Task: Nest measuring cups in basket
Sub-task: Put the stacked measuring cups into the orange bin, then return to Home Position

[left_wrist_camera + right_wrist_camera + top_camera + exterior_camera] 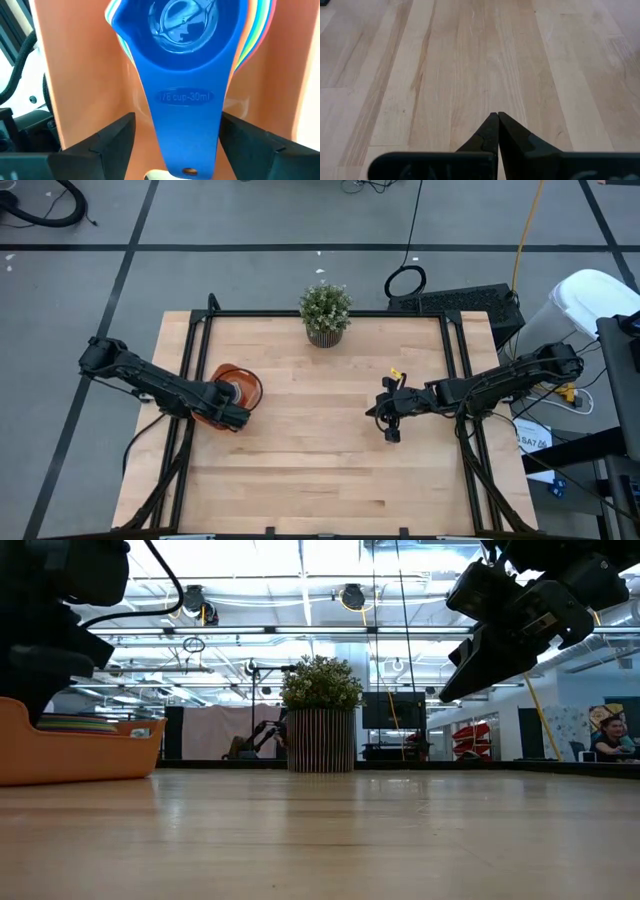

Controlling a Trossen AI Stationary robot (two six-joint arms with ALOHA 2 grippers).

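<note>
My left claw (pixel 175 145) stands apart around the blue cup's handle (pixel 187 125) in the basket (pixel 243 380); I should lift straight out, touching nothing.

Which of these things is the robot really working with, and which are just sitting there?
In use:
- blue measuring cup, topping the nested stack
- orange basket
- left gripper, open astride the cup's handle

Just there:
- potted plant
- right gripper, shut above bare table

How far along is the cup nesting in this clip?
Nearly done: the measuring cups sit stacked in the basket, blue on top. The left gripper is over the blue handle, fingers apart and clear of it. The right gripper hangs shut above bare table. No loose cups show.
</note>
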